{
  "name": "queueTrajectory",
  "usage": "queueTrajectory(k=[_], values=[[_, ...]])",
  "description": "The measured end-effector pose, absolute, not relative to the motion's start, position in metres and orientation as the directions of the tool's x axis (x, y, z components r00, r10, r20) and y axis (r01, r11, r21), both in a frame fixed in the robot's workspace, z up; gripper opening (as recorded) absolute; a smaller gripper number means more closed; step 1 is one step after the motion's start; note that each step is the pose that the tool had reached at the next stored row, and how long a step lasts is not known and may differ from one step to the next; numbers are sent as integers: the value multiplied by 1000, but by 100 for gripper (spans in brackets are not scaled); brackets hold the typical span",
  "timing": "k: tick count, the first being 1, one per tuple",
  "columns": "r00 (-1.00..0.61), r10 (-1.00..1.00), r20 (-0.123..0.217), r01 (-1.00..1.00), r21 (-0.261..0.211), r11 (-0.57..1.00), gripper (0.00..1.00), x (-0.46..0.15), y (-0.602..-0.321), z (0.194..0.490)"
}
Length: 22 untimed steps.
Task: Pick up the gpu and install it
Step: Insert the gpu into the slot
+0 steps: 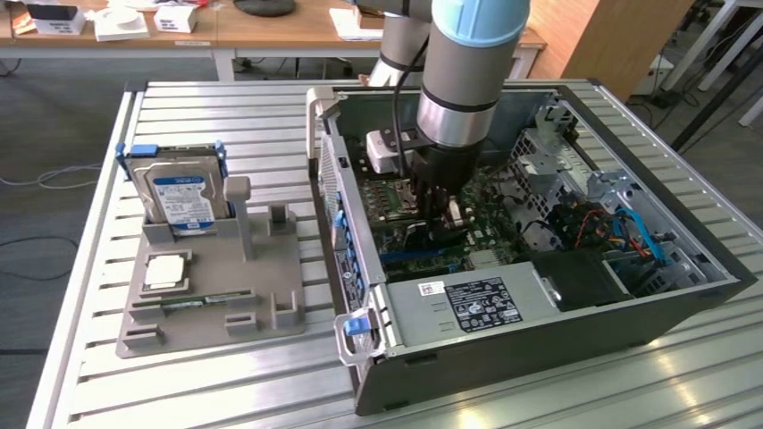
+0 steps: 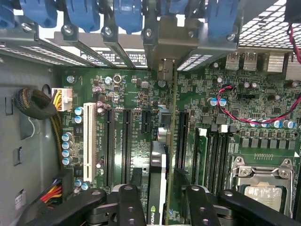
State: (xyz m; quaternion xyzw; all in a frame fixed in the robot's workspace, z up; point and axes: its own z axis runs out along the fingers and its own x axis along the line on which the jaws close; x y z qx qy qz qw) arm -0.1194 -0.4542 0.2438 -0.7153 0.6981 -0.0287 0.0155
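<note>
Inside the case (image 1: 513,353), right over the green board (image 2: 136,117), we see the hand (image 1: 439,214) reaching down from the arm. The gpu (image 2: 158,165) is straight under the hand, between its two fingers (image 2: 129,202). It stands on its thin edge on the board, deep in the case, not out on the worktop (image 1: 214,384) beside the case.

Its long side runs from the hand to the back wall of the case, where the blue clips (image 2: 127,12) sit in a row. Its metal end meets that back wall. The fingers sit one on each side of the gpu, across its thin side, near the end far from the back wall.

We see the hand spread. Each finger has a small gap between it and the gpu, so we think nothing is pinched. We think the gpu is lined up with a long slot on the board. We cannot tell if it is pushed all the way down.
</note>
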Motion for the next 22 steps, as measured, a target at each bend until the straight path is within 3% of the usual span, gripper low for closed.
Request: queueTrajectory(k=[8, 22], values=[[24, -1000, 20, -998, -62, -25, 40, -119, -454, 253], [24, -1000, 20, -998, -62, -25, 40, -119, -454, 300]])
